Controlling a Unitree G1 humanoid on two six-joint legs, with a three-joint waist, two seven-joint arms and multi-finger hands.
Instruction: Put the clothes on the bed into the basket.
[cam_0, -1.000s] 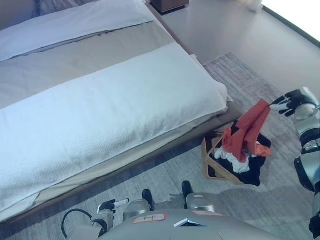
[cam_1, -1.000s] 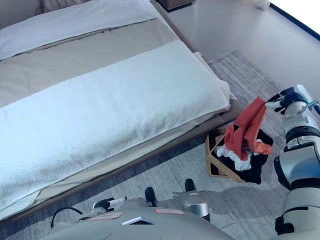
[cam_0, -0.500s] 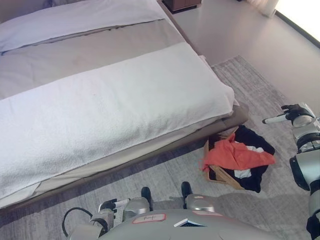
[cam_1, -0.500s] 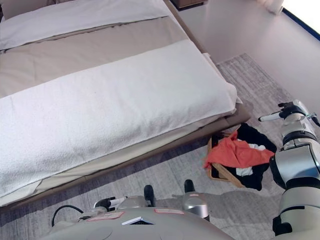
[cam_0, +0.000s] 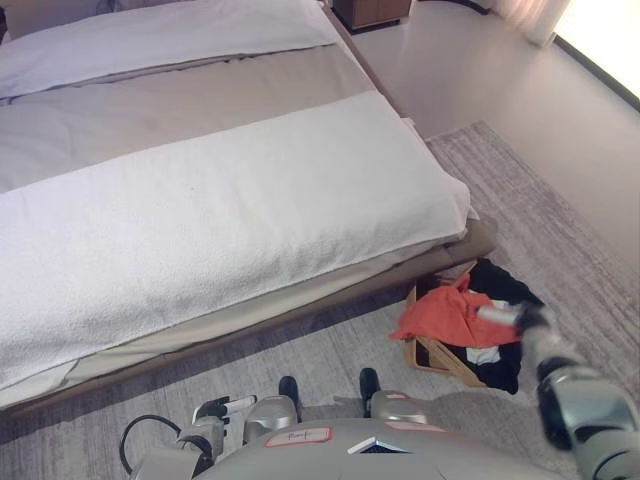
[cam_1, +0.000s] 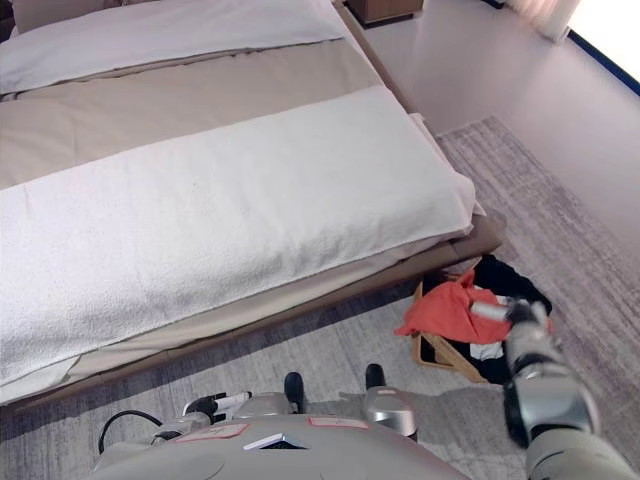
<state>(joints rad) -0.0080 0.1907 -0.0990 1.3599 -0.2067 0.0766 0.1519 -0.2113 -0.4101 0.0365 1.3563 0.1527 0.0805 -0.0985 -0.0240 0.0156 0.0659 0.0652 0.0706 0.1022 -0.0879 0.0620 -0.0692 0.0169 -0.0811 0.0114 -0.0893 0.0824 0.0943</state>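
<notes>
A wooden basket stands on the rug by the bed's foot corner. An orange garment is draped over its top and near-left rim, with black cloth and a bit of white cloth beneath it. My right hand hangs just right of the orange garment, over the basket, fingers straight and holding nothing. My left hand rests low at the bottom edge, open. The bed shows only a white blanket, a beige sheet and a pillow.
The grey rug spreads under the basket and to its right, with bare floor beyond. A dark wooden cabinet stands past the bed's head. The bed's frame corner juts out just above the basket.
My right hand let go of the orange garment, which dropped onto the basket. The arm then came down and in towards my body. The camera shifted a little.
</notes>
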